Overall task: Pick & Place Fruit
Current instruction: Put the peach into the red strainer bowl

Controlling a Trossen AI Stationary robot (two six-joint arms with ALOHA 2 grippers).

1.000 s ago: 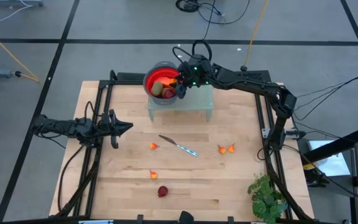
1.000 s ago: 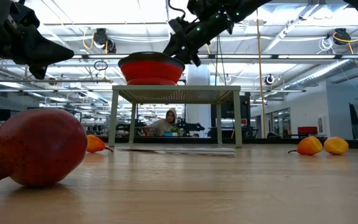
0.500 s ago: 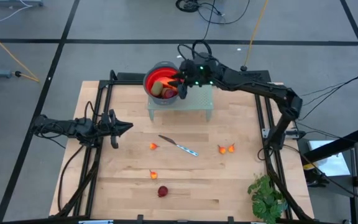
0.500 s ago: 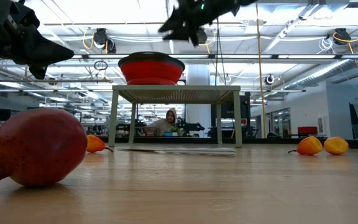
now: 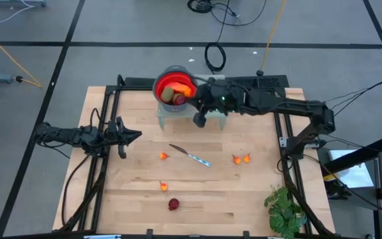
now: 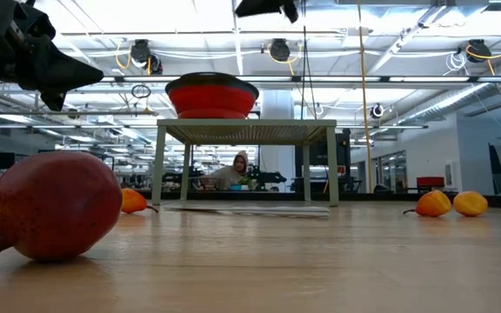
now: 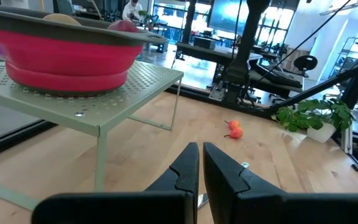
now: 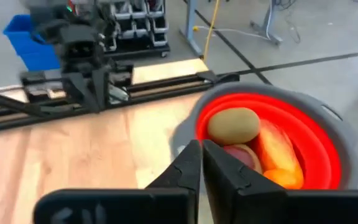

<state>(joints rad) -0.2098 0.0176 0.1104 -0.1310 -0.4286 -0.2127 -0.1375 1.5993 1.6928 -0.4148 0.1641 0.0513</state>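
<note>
A red bowl [image 5: 171,88] stands on a pale green mesh rack [image 5: 214,111] at the table's far side. In it lie an olive-brown oval fruit [image 8: 232,124], a dark red one [image 8: 241,154], a long red-orange one [image 8: 277,144] and a small orange one [image 8: 284,178]. My right gripper [image 5: 199,121] hangs shut and empty high over the rack's near edge, beside the bowl. On the table lie small orange fruit [image 5: 164,157] [image 5: 163,186] [image 5: 241,159] and a dark red round fruit [image 5: 173,204]. My left gripper [image 5: 136,135] waits shut at the left.
A thin silver knife [image 5: 191,156] lies mid-table between the orange fruit. A green leafy plant [image 5: 284,209] stands at the near right corner. Black frame rails [image 5: 105,166] run along the left and right sides. The table's middle and near part has free room.
My right gripper has risen from over the bowl and gone toward the table's near edge, over the rack's near side, and its fingers have shut on nothing. The fruit in the bowl stay where they were.
</note>
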